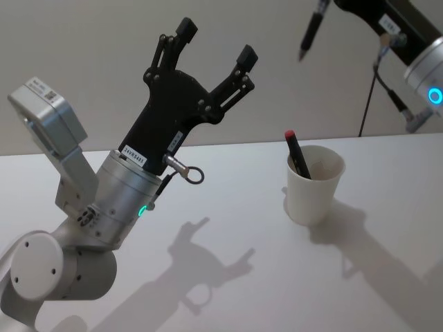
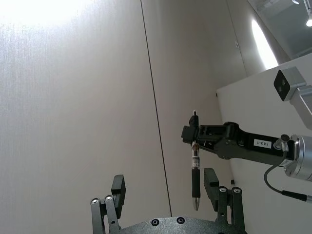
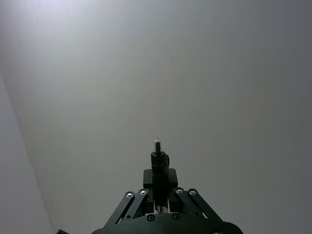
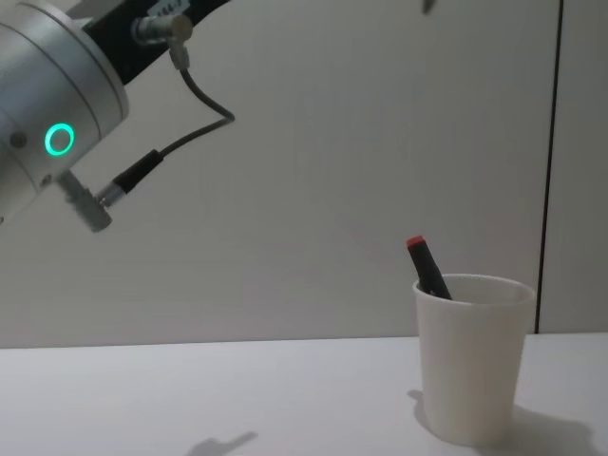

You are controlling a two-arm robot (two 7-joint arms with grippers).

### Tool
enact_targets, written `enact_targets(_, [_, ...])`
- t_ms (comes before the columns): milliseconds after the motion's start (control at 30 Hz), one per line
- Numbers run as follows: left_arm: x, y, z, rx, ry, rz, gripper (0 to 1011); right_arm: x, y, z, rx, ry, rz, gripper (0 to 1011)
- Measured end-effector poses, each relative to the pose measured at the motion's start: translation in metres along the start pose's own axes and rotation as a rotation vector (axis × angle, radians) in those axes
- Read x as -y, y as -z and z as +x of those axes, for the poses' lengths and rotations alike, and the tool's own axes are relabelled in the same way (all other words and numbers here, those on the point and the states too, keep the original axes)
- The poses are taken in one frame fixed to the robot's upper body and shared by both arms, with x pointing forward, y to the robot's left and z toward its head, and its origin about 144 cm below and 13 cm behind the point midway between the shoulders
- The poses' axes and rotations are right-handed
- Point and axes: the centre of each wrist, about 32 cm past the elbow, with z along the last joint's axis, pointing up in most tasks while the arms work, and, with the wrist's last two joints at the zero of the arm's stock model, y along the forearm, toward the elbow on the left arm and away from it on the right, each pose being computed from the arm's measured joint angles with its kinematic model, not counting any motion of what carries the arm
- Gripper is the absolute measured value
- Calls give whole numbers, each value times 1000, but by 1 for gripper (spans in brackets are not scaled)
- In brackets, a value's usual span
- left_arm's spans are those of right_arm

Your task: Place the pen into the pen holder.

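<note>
The pen holder (image 1: pixel 315 187), a white paper cup, stands upright on the table at the right, also seen in the chest view (image 4: pixel 472 361). A dark pen with a red cap (image 1: pixel 296 153) leans inside it. High above the cup a black pen (image 1: pixel 311 31) hangs tip down, with my right gripper (image 2: pixel 194 139) shut on its upper end. The right wrist view looks along that pen (image 3: pixel 158 163) between the shut fingers. My left gripper (image 1: pixel 216 41) is raised at the left, open and holding nothing, well away from the cup.
The white table (image 1: pixel 228 228) stretches between the left arm and the cup. A plain wall stands behind, with a dark vertical seam (image 4: pixel 549 161) at the right. The left arm's wrist (image 4: pixel 57 104) and its cable fill the chest view's upper left.
</note>
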Motion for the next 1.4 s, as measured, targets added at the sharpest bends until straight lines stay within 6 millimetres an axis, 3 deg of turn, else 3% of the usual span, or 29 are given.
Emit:
enact_targets(567, [0,0,0,0,0,0,1001,11,14,3,293,121,-69,148])
enact_targets(833, [0,0,0,0,0,0,1001,13,32,7,433,173,-121,148])
enact_targets(1033, [0,0,0,0,0,0,1001,14,57,13,532,207,-184,148])
enact_targets(1400, [0,0,0,0,0,0,1001,14,94,20,595,227,-277,148])
